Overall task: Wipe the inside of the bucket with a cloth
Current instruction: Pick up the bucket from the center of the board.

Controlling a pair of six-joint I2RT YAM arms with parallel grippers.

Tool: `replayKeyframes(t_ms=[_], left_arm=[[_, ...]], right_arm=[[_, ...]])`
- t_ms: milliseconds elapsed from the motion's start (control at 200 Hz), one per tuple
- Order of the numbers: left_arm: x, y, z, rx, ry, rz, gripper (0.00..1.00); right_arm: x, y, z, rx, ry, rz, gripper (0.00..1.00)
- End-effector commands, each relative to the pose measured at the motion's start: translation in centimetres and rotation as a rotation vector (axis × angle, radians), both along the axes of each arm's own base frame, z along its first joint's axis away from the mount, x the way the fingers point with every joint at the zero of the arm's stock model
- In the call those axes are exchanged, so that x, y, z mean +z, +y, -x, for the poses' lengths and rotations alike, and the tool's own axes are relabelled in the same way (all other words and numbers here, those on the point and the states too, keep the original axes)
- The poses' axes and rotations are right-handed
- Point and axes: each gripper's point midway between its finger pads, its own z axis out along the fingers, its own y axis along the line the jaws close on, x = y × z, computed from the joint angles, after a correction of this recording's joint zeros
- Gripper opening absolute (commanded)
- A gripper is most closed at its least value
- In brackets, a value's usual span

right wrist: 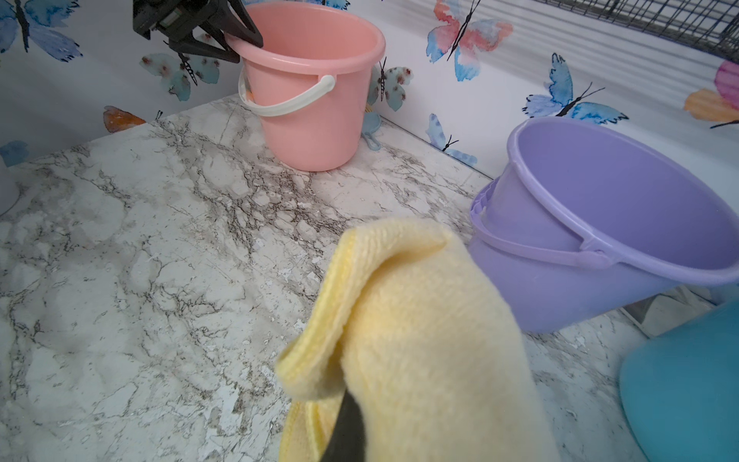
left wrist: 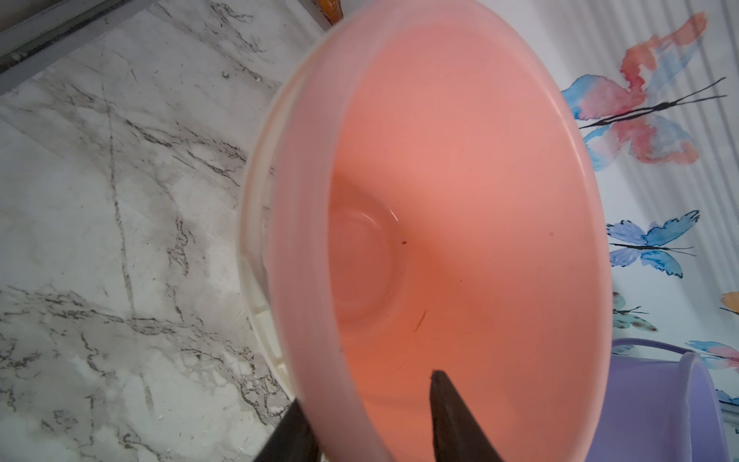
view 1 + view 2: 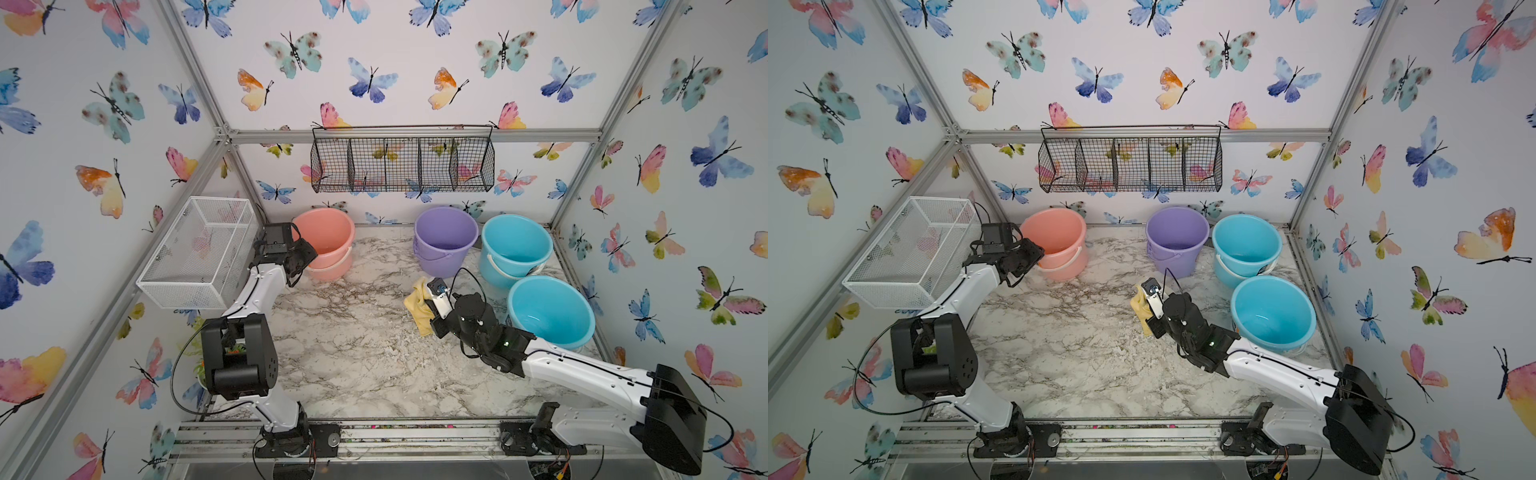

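Right gripper (image 3: 433, 312) is pinching the cloth (image 1: 420, 340), jaws closed tight on it. The yellow terry is draping over the one finger I can see in the wrist view. Calling the back wall 12 o'clock on the table (image 3: 353, 365), the cloth is hanging a bit off centre toward 2 o'clock. It's not in any bucket, just in front of the purple bucket (image 3: 444, 243). Can't tell if its lower end is touching the marble.

Left gripper (image 1: 247, 47) is sitting over at 11 o'clock on the pink bucket (image 1: 316, 128). It's straddling the rim with the jaws partway apart. One of its fingers (image 2: 452, 424) is reaching down inside the wall and the other is sitting outside against it. The inside one is showing a gap to the wall, so it isn't looking clamped. That bucket is standing upright by the back wall, with its white handle (image 1: 288, 104) hanging down the front and a few dark specks showing inside.

A blue bucket (image 3: 517, 245) is sitting at 1 o'clock. A second blue bucket (image 3: 550, 309) is at 3 o'clock, right beside the right arm.
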Motion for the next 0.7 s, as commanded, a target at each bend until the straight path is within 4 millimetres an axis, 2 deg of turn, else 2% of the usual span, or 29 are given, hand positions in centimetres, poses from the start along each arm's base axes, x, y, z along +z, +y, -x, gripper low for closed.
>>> replayKeyframes(t_ms=[0, 195, 430, 536, 691], left_arm=[[-1.1, -0.5, -0.1, -0.036, 0.025, 0.025, 0.33], [-1.1, -1.1, 0.6, -0.068, 0.023, 0.038, 0.19], [1.0, -2.4, 2.7, -0.139, -0.016, 0.048, 0.06], [1.9, -3.3, 4.6, -0.185, -0.030, 0.044, 0.00], [3.6, -5.8, 8.0, -0.293, -0.064, 0.011, 0.00]], right_arm=[[0.2, -0.2, 0.1, -0.003, 0.000, -0.007, 0.02], [0.8, -0.4, 0.1, -0.007, -0.010, 0.000, 0.02], [2.6, -0.5, 0.2, -0.006, -0.025, -0.021, 0.02], [4.3, -0.3, 0.5, 0.014, -0.029, -0.052, 0.02], [7.8, 0.1, 1.6, 0.073, -0.042, -0.133, 0.02]])
